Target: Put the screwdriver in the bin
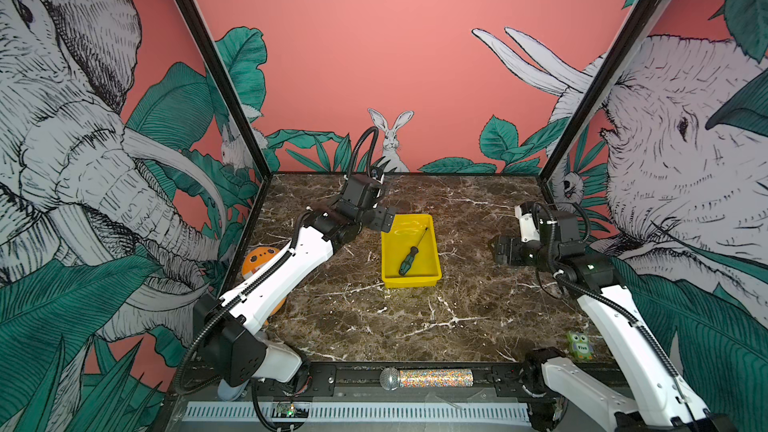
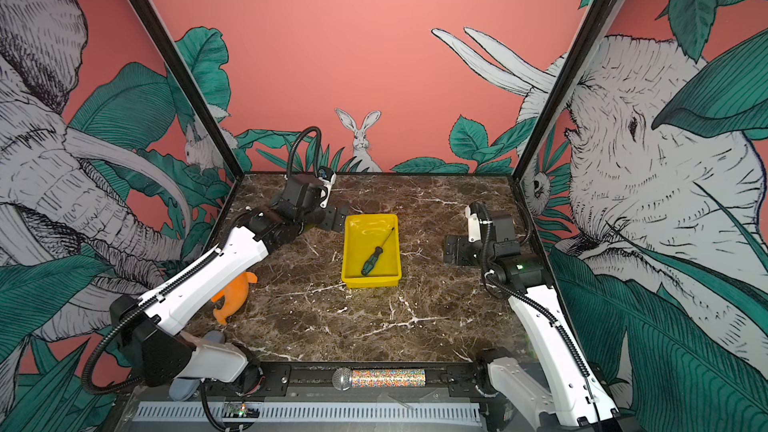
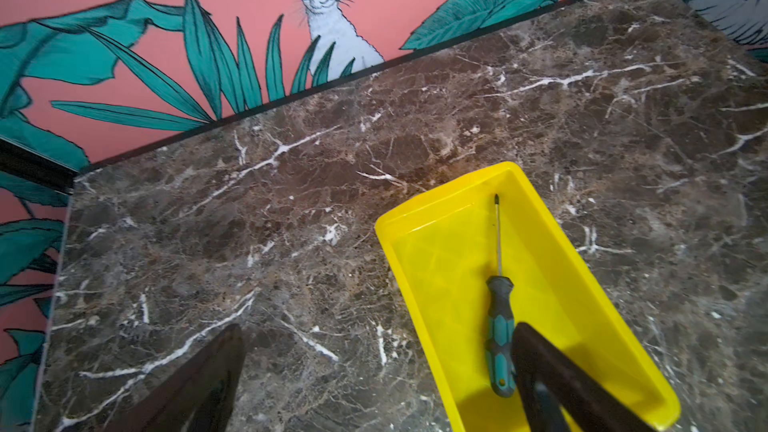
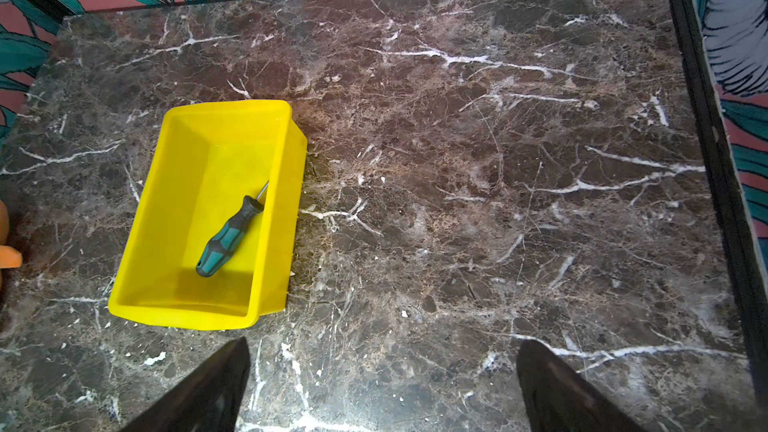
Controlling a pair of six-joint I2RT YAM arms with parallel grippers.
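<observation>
The screwdriver (image 1: 411, 255) lies in the bin (image 1: 409, 281) (handle nearer the front wall), which sits mid-way across the worktop (image 1: 415, 326). Left of it, by the worktop's edge, lies a toy (image 2: 235, 292). Before the worktop, a microphone (image 1: 428, 379) lies along the rail (image 1: 324, 380).

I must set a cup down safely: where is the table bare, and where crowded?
Bare: the marble between the bin and the right gripper, and the wide strip from the bin to the microphone. Crowded: left of the bin, where the left gripper hangs by its far corner and the orange toy lies beneath that arm.
</observation>
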